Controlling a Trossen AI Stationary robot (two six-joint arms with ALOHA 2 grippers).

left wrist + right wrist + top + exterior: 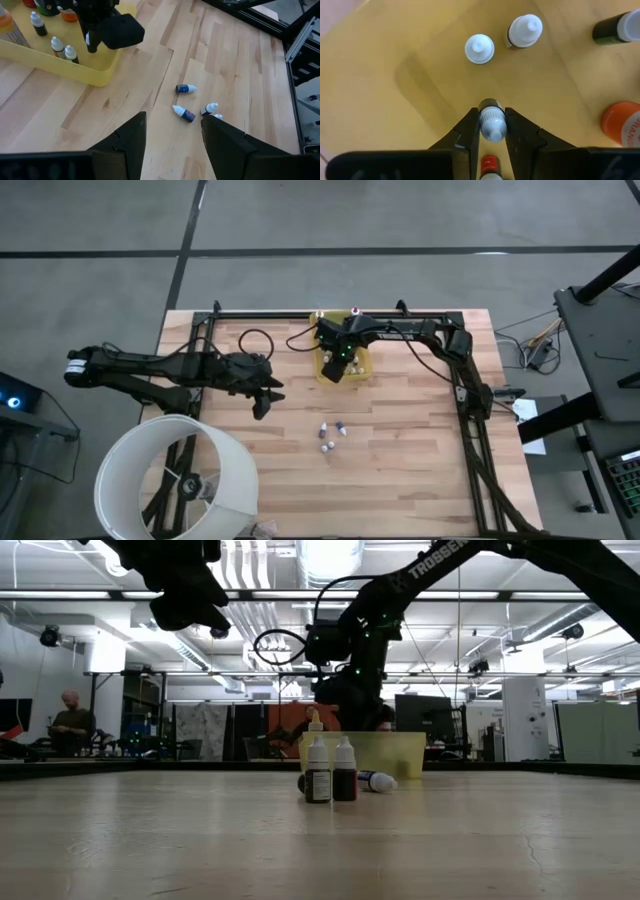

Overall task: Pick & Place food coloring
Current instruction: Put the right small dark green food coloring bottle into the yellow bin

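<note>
While your right gripper hangs over the yellow tray at the table's far edge, its fingers are clamped on the white cap of a small food coloring bottle standing inside the tray. Two more white-capped bottles stand just ahead of it on the tray floor, with a dark bottle and an orange-capped one near the tray's side, so the held bottle has close neighbours. Your left gripper hovers above the bare wood left of the tray, jaws apart and holding nothing. Four loose bottles sit on the table nearer the middle, well clear of the tray; some upright, some lying down. A white lampshade-like ring overlaps the table's near left corner.
</note>
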